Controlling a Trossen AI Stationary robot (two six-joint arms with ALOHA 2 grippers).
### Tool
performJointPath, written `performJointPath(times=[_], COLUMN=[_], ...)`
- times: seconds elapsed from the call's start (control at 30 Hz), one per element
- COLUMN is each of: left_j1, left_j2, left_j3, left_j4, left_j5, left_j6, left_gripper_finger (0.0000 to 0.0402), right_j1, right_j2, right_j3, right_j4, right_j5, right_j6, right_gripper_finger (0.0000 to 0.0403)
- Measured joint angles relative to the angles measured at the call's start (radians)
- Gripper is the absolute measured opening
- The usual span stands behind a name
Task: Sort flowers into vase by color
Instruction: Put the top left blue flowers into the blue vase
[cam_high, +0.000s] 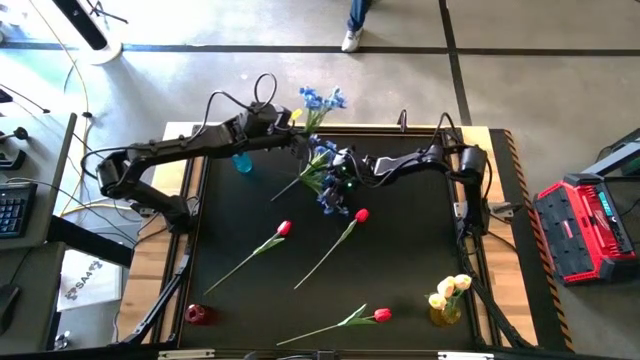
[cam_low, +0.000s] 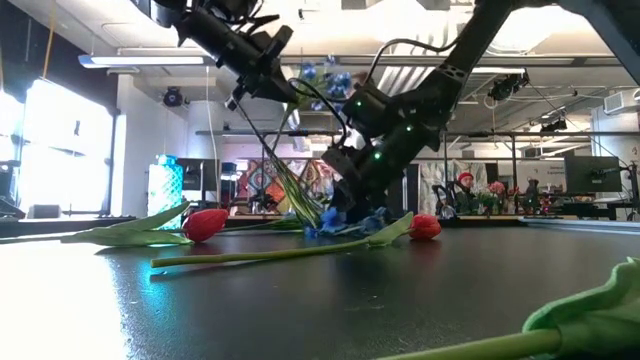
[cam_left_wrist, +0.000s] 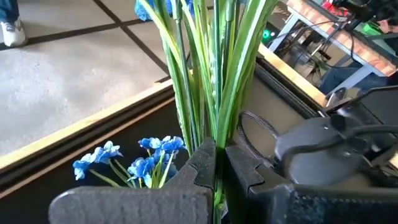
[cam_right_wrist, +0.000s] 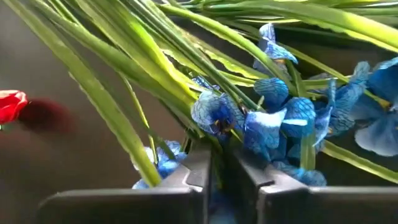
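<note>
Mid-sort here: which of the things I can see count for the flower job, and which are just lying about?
Job:
- blue flowers, left gripper shut on their stems, right gripper at a second blue spray
- three red tulips
- blue vase, red vase, yellow vase holding yellow tulips

Lying about:
- red case
- keyboard

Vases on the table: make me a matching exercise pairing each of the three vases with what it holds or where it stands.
Column one:
1. blue vase
2. red vase
3. yellow vase

Column two:
A. holds pale yellow tulips
B. stands at the near left corner, no flowers in it
C. stands at the far left, under the left arm

Pairs: 1-C, 2-B, 3-A
</note>
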Motion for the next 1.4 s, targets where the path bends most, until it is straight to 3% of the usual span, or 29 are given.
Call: performJointPath(times=[0.1, 0.37, 0.57, 0.73, 0.9, 1.17, 1.4], left_j1=[0.0, 0.009, 0.017, 0.01, -0.002, 0.018, 0.018], left_j2=[-0.032, -0.174, -0.285, -0.353, -0.452, -0.664, -0.826], left_j3=[-0.001, -0.001, 0.0, -0.004, -0.133, -0.408, -0.502], left_j4=[-0.012, -0.025, -0.126, -0.201, -0.049, 0.13, 0.173], left_j5=[0.0, 0.001, -0.005, -0.143, -0.29, -0.373, -0.457], left_j6=[0.018, 0.04, 0.081, 0.22, 0.35, 0.419, 0.485], left_gripper_finger=[0.0, 0.0, 0.0, 0.0, 0.0, 0.0, 0.0], right_j1=[0.0, 0.001, 0.002, 0.003, 0.003, 0.0, -0.001], right_j2=[0.002, 0.002, 0.003, -0.023, -0.09, -0.213, -0.256], right_j3=[0.003, 0.003, 0.002, -0.003, -0.01, -0.008, -0.005], right_j4=[-0.024, -0.084, -0.106, -0.101, -0.101, -0.085, -0.096], right_j5=[0.002, 0.005, 0.006, 0.008, 0.014, 0.005, 0.017], right_j6=[-0.002, 0.024, 0.031, 0.03, 0.01, -0.001, -0.022], right_gripper_finger=[0.0004, 0.0002, 0.0, 0.0, 0.0005, 0.0071, 0.0145])
